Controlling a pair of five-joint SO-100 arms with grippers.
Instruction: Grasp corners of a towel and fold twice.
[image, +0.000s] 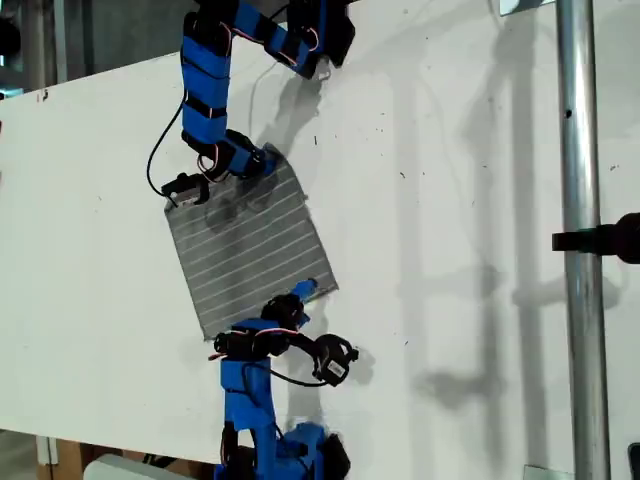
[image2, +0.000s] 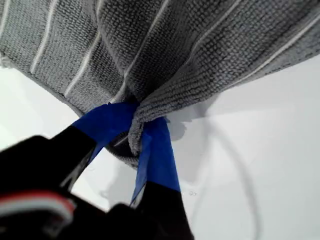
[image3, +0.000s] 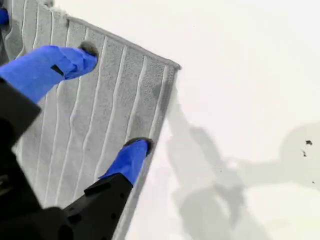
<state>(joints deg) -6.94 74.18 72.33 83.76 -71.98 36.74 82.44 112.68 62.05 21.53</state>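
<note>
Exterior view: towel flat mid-counter.
First gripper: fingers pinch a bunched corner.
Second gripper: fingers open, astride another corner.
Risk: uneven lift skews fold.

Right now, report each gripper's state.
My first gripper: shut on the towel.
My second gripper: open over the towel.

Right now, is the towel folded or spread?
Spread: the towel lies flat in one layer; only the corner pinched in my first gripper is bunched.
</note>
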